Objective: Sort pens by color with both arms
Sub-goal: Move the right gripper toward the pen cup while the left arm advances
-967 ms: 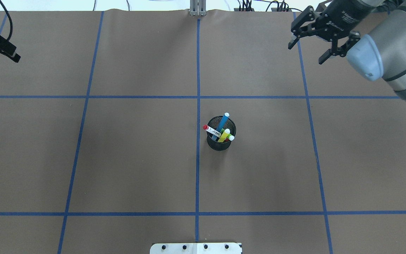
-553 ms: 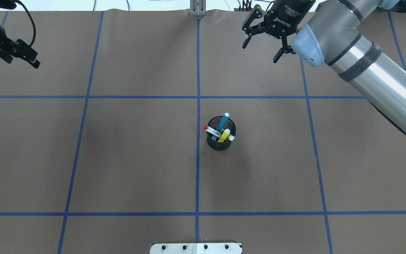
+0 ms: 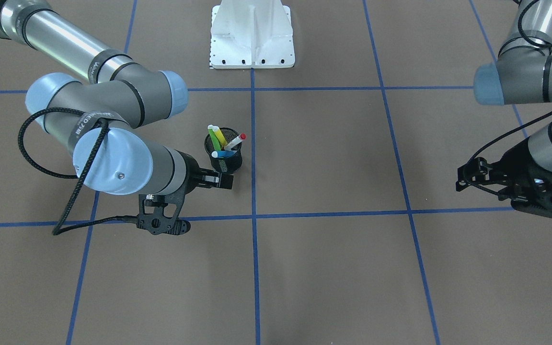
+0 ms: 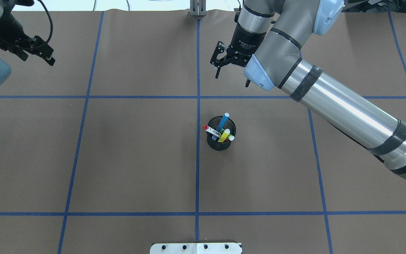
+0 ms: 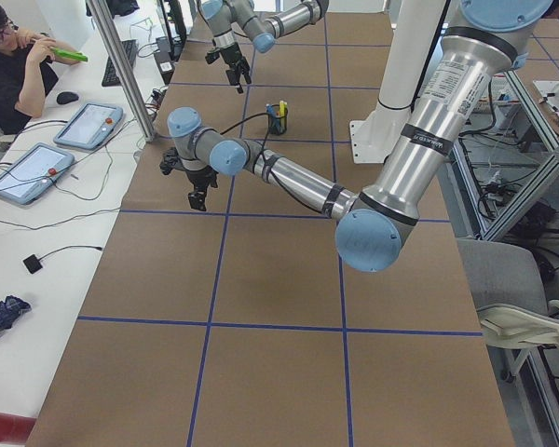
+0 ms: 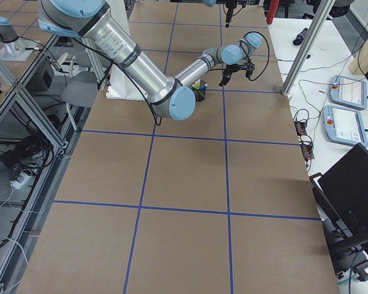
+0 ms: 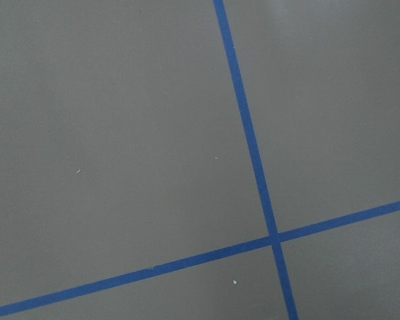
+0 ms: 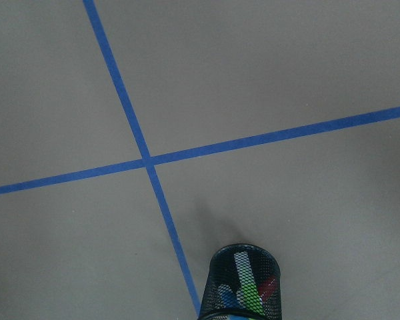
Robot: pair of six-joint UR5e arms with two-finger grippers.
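Four pens stand in the black mesh cup (image 4: 220, 144), mid-worktop (image 4: 136, 158), just right of the centre tape line (image 4: 197, 176). Blue pen (image 4: 223, 121) leans lowest, then red-capped white pen (image 4: 210, 129), yellow pen (image 4: 225, 135), and lime pen (image 4: 230, 138) plainly showing.

Right gripper (image 4: 232, 80) hangs beyond the cup, apart from it, jaws wide and empty. Left gripper (image 4: 37, 60) is well off at far left, jaws apart and empty.

My call: right takes blue. Centre over its cap, set jaws across the barrel, and pull along its lean so the light cup doesn't tip.

Lettering on the right gripper's body, the arm band and the white barrel is too blurred to read.
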